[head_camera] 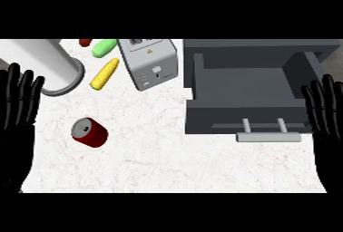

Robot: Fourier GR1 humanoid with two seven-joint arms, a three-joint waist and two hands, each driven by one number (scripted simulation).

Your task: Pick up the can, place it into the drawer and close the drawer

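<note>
red can [89, 132] beside open drawer [248, 86]

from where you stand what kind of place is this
Most likely a kitchen counter: a white marbled countertop carries a toaster, a corn cob and a red can standing upright, with an open grey drawer to the right.

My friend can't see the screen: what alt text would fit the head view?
A red can sits on a white counter, left of an open grey drawer. Farther back are a toaster, a yellow corn cob and a large grey cylinder. The left hand and right hand rest open at the view's side edges.
</note>
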